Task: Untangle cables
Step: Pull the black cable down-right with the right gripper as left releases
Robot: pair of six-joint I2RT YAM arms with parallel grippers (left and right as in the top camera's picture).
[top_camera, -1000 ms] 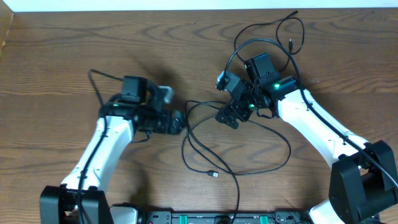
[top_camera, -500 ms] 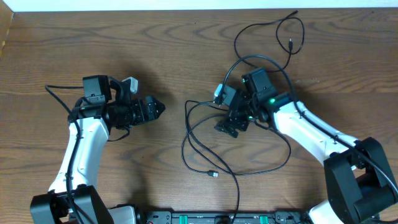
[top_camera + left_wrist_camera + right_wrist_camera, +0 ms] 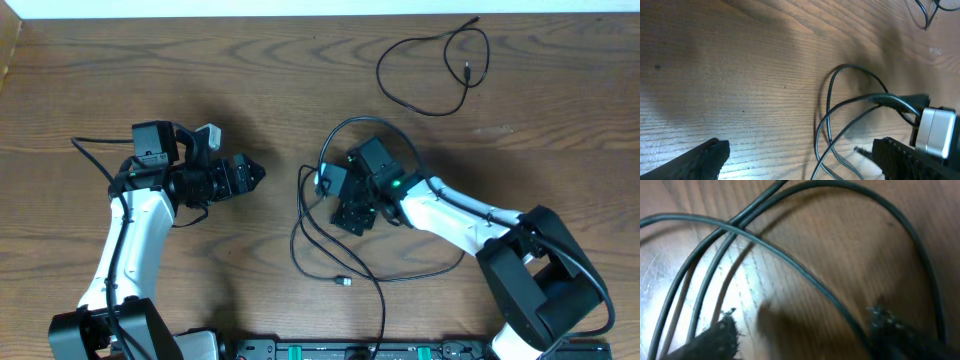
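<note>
While the right fingers (image 3: 720, 335) are standing apart astride several crossing strands of the thin black tangled cables (image 3: 734, 228), lying at the middle of the overhead view, closing here is risking a pinch on two cords at once, pulling the knot tighter. The left fingers (image 3: 700, 160) are gaping wide on nothing, left of the pile. Another thin black cable loop (image 3: 380, 72) is lying apart at upper right. The brown wood-grain surface (image 3: 150, 60) is filling the frame; a pale strip (image 3: 300, 8) is edging the top.

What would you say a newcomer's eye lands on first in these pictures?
The tangle of black cables in the centre, with the right claw open low over it. One separate cable lies looped alone near the far edge, and the left claw sits open, holding nothing.
</note>
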